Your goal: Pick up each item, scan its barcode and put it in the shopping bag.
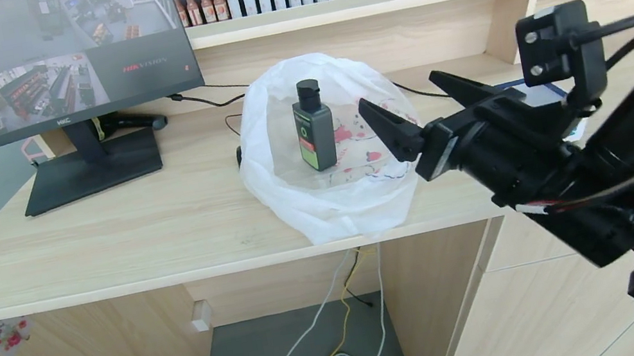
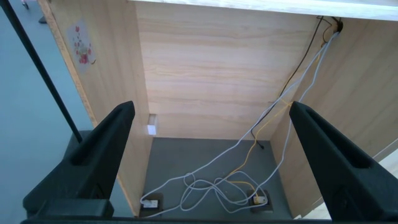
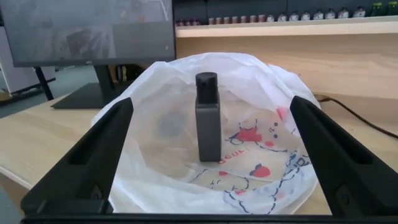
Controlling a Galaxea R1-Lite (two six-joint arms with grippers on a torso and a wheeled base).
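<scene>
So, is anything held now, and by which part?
Nothing is held: the right gripper and left gripper are open and empty; the bottle stands in the shopping bag.

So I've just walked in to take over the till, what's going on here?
A robot is bagging goods at a pale wooden checkout counter. A dark grey plastic bottle with a black cap stands upright inside the open white plastic shopping bag. The right claw hangs open and empty just to the right of the bag, touching nothing. The left claw, also open and empty, is held low, facing the loose cables under the counter.
</scene>
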